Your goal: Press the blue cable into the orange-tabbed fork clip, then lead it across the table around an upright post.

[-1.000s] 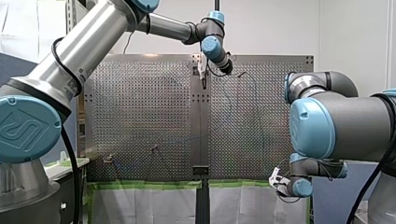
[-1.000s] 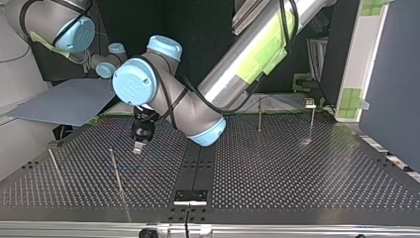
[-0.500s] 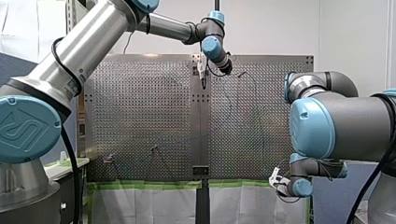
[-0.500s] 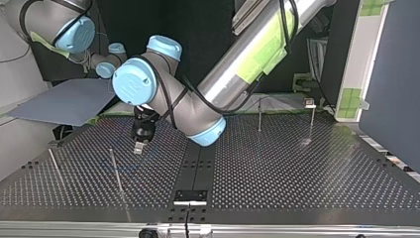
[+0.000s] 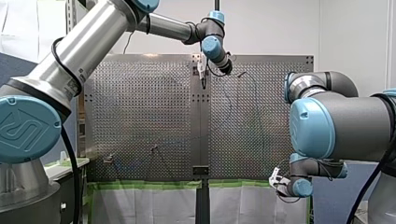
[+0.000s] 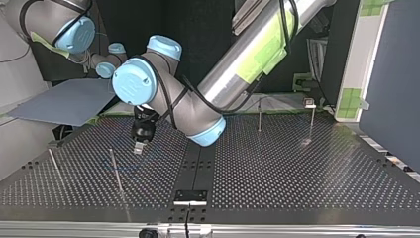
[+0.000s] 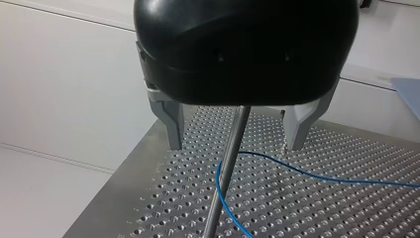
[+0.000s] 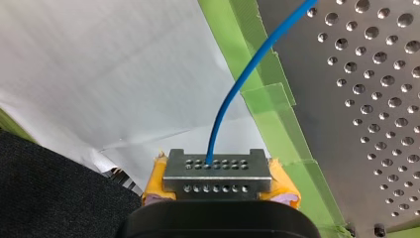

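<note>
The thin blue cable (image 8: 214,134) runs from the yellow-padded right tool (image 8: 218,171), clenched on it just off the edge of the perforated metal table (image 8: 376,99). Near another edge, the cable bends at a slim upright metal post (image 7: 226,168). The post stands to one side of the wide-spread metal fingers (image 7: 171,124) of the black left tool (image 7: 235,141), which grasps nothing.

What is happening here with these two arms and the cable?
My right gripper is shut on the blue cable, just off the edge of the table. My left gripper hangs open over the table, with an upright post off to one side of it. The cable lies on the table and curves close by that post.
</note>
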Robot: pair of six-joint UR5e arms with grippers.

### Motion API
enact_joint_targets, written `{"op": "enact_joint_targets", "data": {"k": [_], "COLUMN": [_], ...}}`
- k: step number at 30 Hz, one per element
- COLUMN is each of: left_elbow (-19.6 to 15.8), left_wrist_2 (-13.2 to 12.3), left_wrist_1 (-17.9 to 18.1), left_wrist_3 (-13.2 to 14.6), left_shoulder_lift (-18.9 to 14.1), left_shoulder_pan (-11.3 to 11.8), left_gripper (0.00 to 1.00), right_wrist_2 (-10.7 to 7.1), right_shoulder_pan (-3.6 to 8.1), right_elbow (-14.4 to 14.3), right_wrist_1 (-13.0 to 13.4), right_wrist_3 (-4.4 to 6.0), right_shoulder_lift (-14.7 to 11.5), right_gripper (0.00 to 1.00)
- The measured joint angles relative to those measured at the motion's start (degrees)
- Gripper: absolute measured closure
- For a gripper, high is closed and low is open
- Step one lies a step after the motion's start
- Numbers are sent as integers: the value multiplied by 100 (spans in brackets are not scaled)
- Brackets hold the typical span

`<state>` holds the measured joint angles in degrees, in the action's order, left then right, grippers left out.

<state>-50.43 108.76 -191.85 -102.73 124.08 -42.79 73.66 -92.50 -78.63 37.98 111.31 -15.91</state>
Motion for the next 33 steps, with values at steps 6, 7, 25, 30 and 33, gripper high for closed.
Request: {"op": "enact_joint_targets", "data": {"k": [6, 7, 25, 30, 33], "left_elbow": [-6, -17, -892, -1205, -1393], "left_wrist_2": [11, 13, 25, 22, 13], "left_wrist_1": [-59, -76, 706, 1018, 1207], "left_wrist_3": [1, -2, -735, -801, -819], "left_shoulder_lift": [-3, -6, -848, -1160, -1350], "left_shoulder_pan": [-17, -25, -99, -134, -142], "left_gripper": [0, 0, 0, 0, 0], "right_wrist_2": [-6, -9, -52, -53, -53], "right_shoulder_pan": [10, 17, 38, 42, 43], "right_elbow": [0, 0, 0, 0, 0], "right_wrist_1": [-2, -6, -43, -45, -50], "right_wrist_3": [-2, -2, -28, -28, -31], "right_shoulder_lift": [-1, -2, -4, -4, -4], "right_gripper": [100, 100, 100, 100, 100]}}
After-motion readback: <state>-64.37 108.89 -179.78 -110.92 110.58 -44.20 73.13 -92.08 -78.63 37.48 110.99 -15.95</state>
